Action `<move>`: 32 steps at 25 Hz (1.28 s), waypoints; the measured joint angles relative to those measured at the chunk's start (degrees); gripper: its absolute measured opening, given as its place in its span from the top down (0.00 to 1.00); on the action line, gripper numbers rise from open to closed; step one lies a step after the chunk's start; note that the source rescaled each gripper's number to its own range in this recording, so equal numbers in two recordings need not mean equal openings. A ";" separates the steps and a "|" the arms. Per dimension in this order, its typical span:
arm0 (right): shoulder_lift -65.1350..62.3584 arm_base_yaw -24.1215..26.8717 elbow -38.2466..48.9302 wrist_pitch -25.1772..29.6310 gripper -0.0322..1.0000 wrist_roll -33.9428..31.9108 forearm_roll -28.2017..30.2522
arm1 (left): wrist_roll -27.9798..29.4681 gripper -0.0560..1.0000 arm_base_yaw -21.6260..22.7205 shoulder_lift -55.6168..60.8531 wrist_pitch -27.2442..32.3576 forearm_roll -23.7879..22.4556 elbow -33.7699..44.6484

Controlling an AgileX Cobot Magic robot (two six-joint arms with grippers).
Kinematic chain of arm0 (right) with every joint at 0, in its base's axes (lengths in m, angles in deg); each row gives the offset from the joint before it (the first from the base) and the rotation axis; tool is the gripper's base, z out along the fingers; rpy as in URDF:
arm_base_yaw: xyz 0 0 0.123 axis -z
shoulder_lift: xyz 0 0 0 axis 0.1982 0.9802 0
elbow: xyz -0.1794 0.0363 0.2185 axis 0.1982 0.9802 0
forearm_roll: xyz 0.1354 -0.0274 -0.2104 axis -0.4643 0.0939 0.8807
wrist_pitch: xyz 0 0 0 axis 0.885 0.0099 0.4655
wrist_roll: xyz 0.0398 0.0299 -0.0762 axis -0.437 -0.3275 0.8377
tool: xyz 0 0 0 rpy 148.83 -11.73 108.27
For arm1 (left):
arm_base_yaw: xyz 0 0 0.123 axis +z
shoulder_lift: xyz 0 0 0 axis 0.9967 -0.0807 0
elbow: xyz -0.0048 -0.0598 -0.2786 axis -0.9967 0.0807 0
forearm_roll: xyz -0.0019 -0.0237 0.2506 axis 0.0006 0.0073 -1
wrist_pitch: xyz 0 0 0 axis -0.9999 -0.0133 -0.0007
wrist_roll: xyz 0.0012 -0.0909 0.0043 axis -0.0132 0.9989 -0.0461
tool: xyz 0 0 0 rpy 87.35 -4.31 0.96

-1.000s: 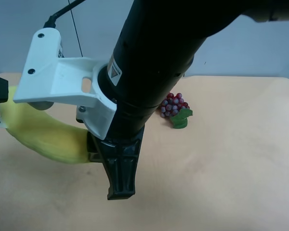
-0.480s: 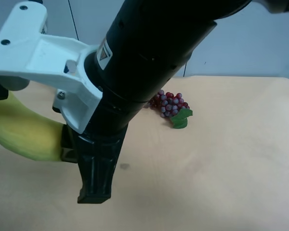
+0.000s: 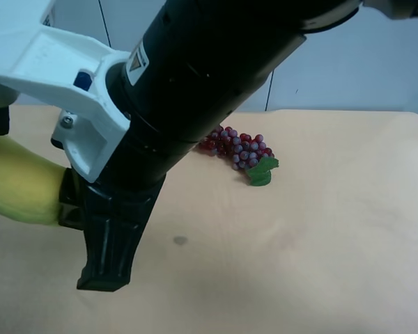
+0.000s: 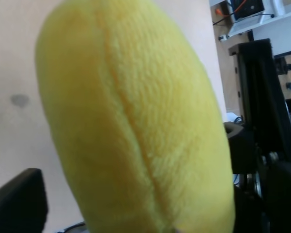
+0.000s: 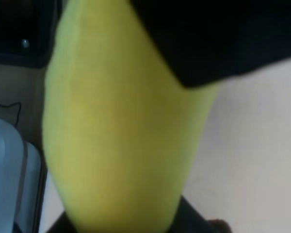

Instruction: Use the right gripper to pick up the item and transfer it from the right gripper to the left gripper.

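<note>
Right gripper [image 3: 90, 233] — jaws narrowed — clamps the yellow plush banana [image 3: 21, 188].

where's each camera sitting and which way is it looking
exterior high: mounted high, looking down on tan table with red-purple grape bunch; shows right gripper holding soft yellow plush banana.
right wrist: on right arm, facing banana close; black finger shows.
left wrist: on left arm, banana fills view; black finger shows.
All share the banana.

I record a smooth, light tan desk [image 3: 334, 243]. One item lies directly on it: a bunch of red-purple grapes with a green leaf [image 3: 241, 149], resting flat toward the far edge. A small dark spot [image 3: 180, 241] marks the surface, well apart from the bunch.
</note>
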 joint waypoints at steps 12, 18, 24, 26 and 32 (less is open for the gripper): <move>0.00 0.00 0.00 -0.28 0.97 0.04 -1.21 | 0.00 0.51 0.00 0.00 0.29 0.92 0.00; 0.00 0.00 0.00 -0.32 0.97 0.04 -1.50 | -1.60 0.94 0.00 0.00 0.39 1.23 0.00; 0.00 0.00 0.00 -0.21 0.94 -0.20 -1.63 | -2.48 0.95 0.00 0.00 0.39 1.76 0.00; 0.00 0.00 0.00 0.19 0.71 -0.95 -1.56 | -2.60 0.95 0.00 0.00 0.52 1.76 0.00; -0.07 0.00 0.00 4.41 0.04 -4.82 3.24 | -2.60 0.95 0.00 0.00 0.52 2.17 0.00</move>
